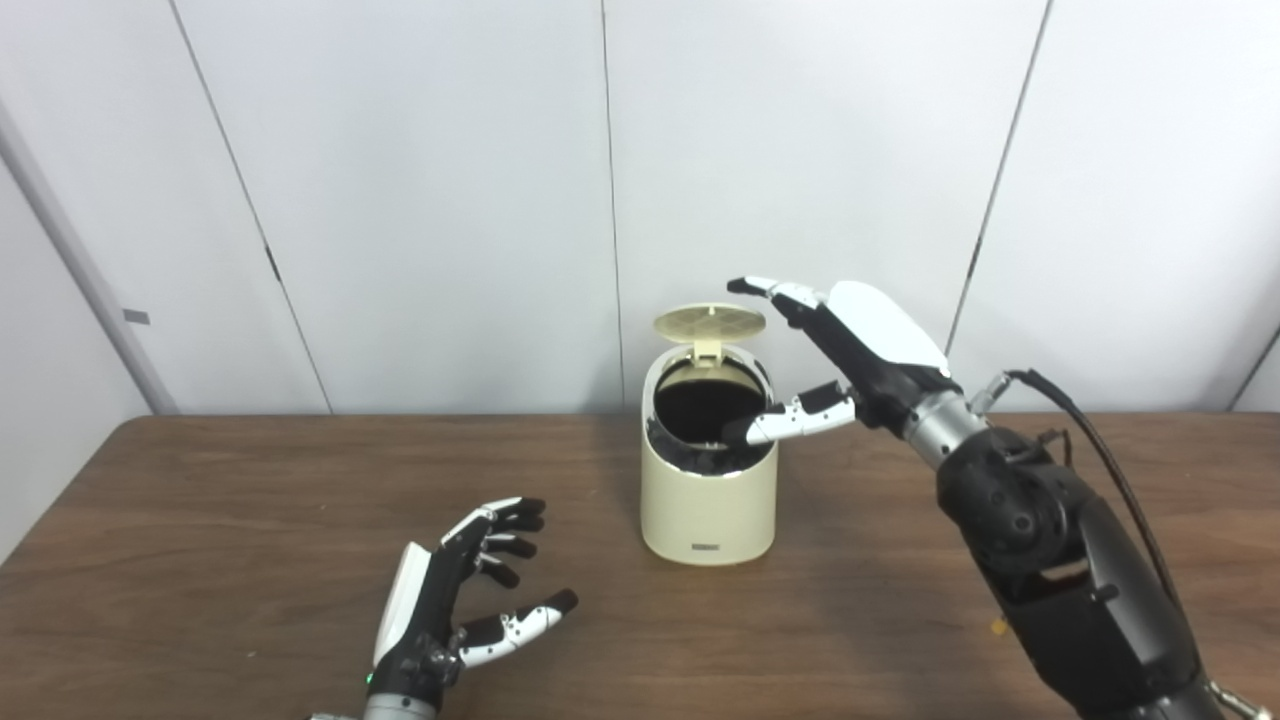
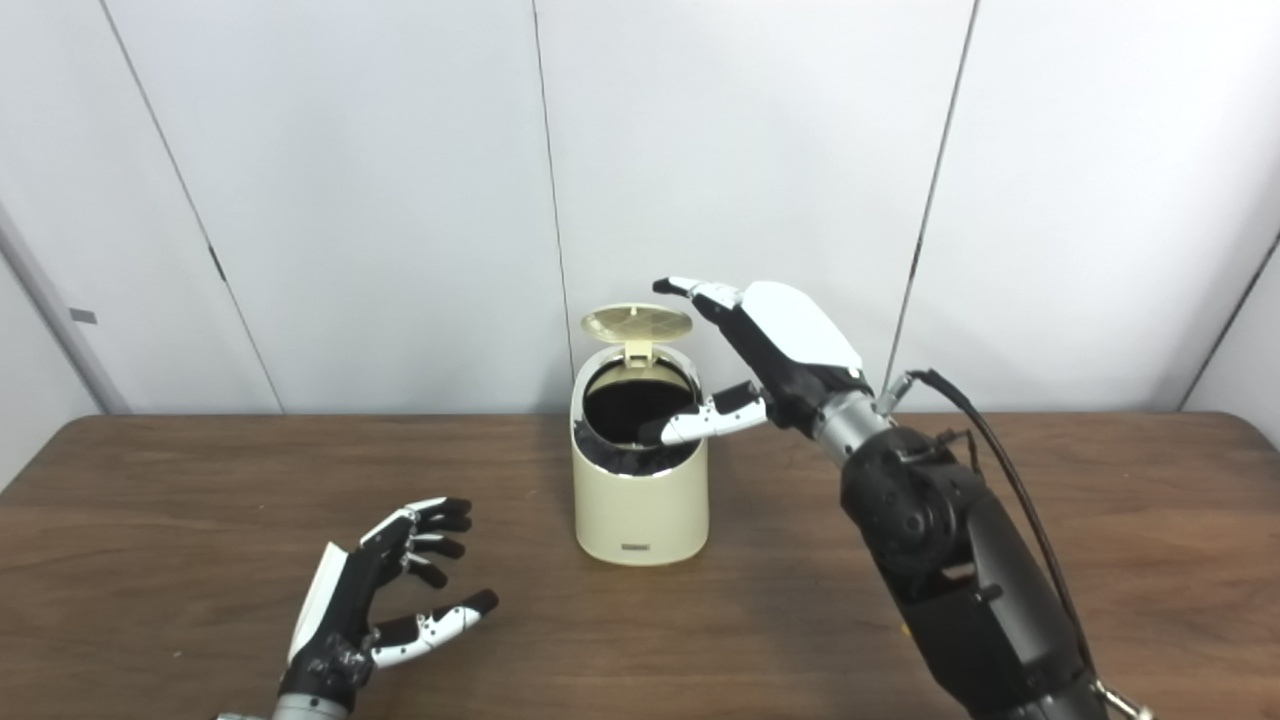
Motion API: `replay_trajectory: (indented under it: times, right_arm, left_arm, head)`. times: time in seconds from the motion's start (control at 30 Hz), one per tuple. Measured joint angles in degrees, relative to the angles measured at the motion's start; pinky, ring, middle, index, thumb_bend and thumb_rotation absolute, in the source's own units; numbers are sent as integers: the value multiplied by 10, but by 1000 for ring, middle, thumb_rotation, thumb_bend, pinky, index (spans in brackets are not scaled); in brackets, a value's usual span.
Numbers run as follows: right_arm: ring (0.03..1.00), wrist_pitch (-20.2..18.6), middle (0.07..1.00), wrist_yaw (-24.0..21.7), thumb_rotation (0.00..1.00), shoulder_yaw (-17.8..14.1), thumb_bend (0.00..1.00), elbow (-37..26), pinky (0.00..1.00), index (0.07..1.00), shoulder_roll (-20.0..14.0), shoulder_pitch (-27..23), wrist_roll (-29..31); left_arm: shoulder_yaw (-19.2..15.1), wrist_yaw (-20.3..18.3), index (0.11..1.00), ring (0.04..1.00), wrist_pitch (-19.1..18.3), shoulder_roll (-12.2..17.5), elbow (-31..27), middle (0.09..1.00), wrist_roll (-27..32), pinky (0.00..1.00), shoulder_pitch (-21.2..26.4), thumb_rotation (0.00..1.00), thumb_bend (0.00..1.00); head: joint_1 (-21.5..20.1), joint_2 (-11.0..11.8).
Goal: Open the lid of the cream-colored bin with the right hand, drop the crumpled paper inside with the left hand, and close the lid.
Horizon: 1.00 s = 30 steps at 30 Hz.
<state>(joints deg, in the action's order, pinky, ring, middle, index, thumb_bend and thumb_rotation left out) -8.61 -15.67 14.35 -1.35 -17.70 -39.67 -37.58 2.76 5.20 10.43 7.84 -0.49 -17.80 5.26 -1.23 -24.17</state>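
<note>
The bin (image 1: 708,500) is cream with a black lining, and its raised lid (image 1: 709,322) shows a ribbed cream underside. Both hands (image 1: 455,600) (image 1: 850,350) are black and white over a dark brown wood-grain table (image 1: 250,500).

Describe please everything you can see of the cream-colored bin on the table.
The cream-colored bin is a small, rounded, smooth container that looks like plastic. It stands upright on the wooden table, near the middle. Its round lid is open, raised on a rear hinge. The opening slopes toward the front; the inside looks dark, apparently with a black liner. The right hand is beside it, its thumb at the rim; contact is unclear.
</note>
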Motion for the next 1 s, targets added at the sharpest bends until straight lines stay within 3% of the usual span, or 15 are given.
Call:
replay_trajectory:
  times: [0.47, 1.0]
  right_arm:
    - [971, 14, 877, -21, 454, 14, 788, -10, 821, 869, -15, -6, -4]
    - [959, 39, 833, -47, 453, 27, 783, -87, 836, 838, -35, 26, -16]
  left_arm:
    - [1, -5, 749, 641, 0, -3, 0, 718, 0, 513, 0, 84, 709]
    - [1, -5, 749, 642, -1, -7, 0, 716, -2, 510, 0, 91, 709]
  head:
    - [4, -3]
    - [6, -8]
